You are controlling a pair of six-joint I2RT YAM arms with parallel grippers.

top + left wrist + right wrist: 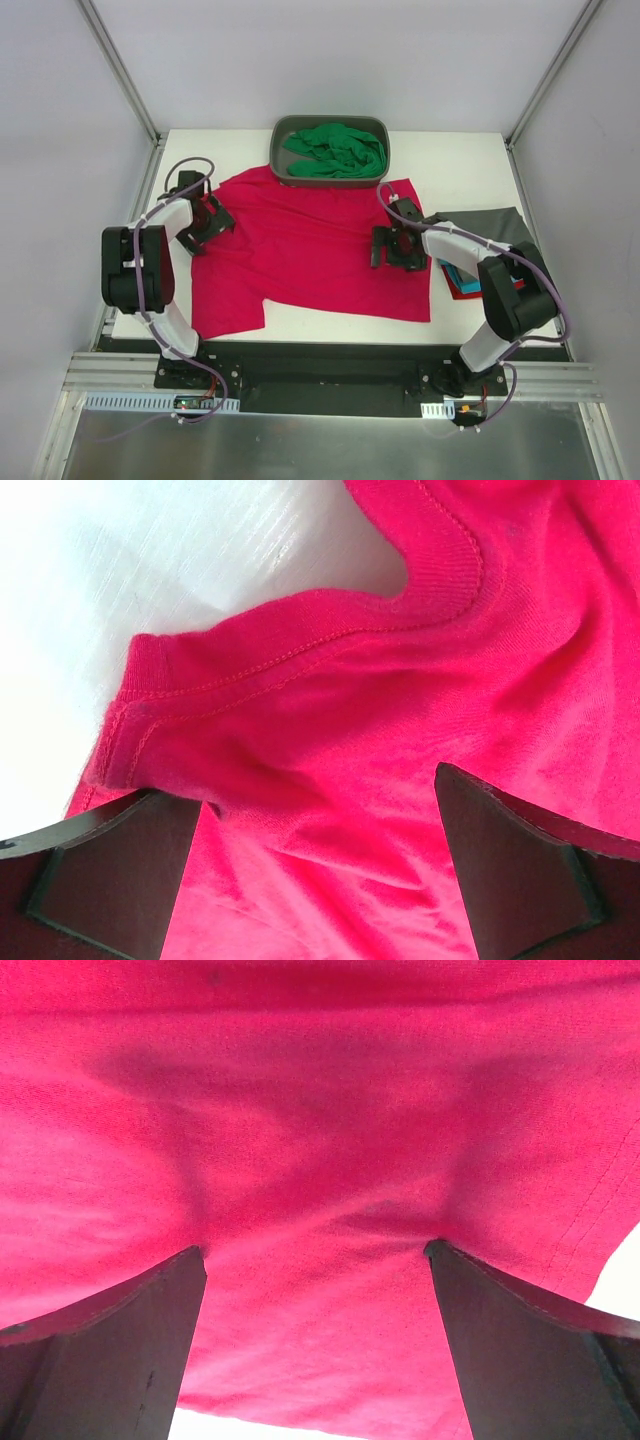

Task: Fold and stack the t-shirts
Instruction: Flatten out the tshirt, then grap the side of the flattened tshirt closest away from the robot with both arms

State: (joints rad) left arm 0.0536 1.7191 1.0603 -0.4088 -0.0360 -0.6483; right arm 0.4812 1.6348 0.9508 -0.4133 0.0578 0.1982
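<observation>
Crimson shirt (310,250) lies spread, not yet folded; the left gripper (213,222) and right gripper (386,247) sit over opposite edges, jaws wide, gripping nothing. Next, I reckon: pinch cloth.

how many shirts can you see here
5: crimson shirt spread across the table, green shirt bunched in the tub, grey shirt folded at right, with a teal shirt and a red shirt peeking out beneath it. More may be hidden.
</observation>
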